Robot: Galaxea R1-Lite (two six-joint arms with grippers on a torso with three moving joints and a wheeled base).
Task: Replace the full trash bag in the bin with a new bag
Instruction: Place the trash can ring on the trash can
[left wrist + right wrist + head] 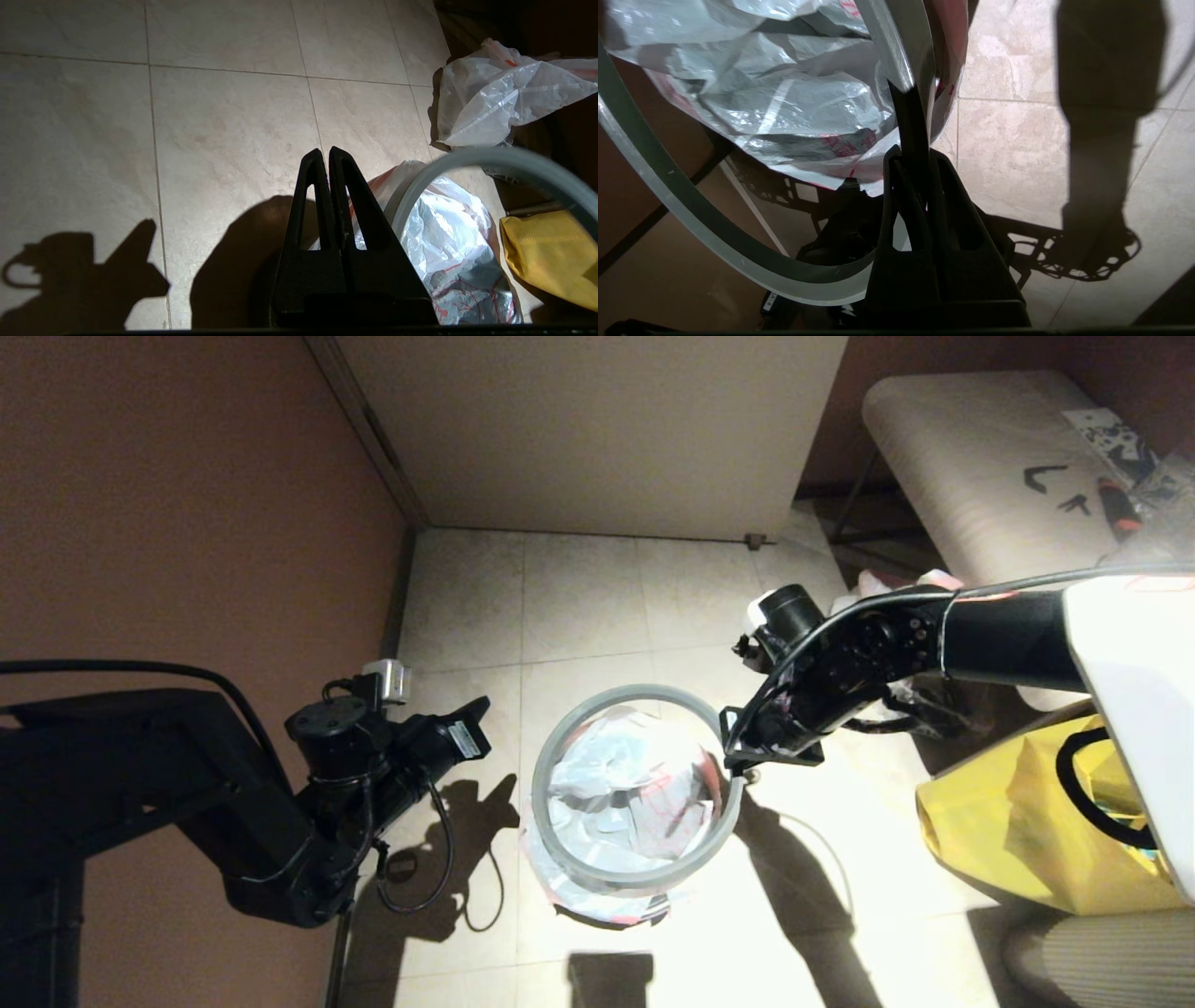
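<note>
My right gripper (738,767) (913,156) is shut on the bin's grey ring (560,747) (691,205), holding it tilted just above the bin. Inside and draped over the bin sits a translucent bag with red line print, the new bag (621,793) (448,261) (784,93). It hides the bin's black body. A more opaque whitish bag with a red top edge, the full trash bag (504,102) (878,586), lies on the floor by the bench, mostly behind my right arm in the head view. My left gripper (478,707) (325,151) hangs shut and empty left of the bin.
A yellow fabric tote (1027,821) (546,252) stands right of the bin. A padded bench (980,467) is at the back right, a pale cabinet (597,429) at the back, a brown wall (187,504) on the left. Bare tiles (579,607) lie behind the bin.
</note>
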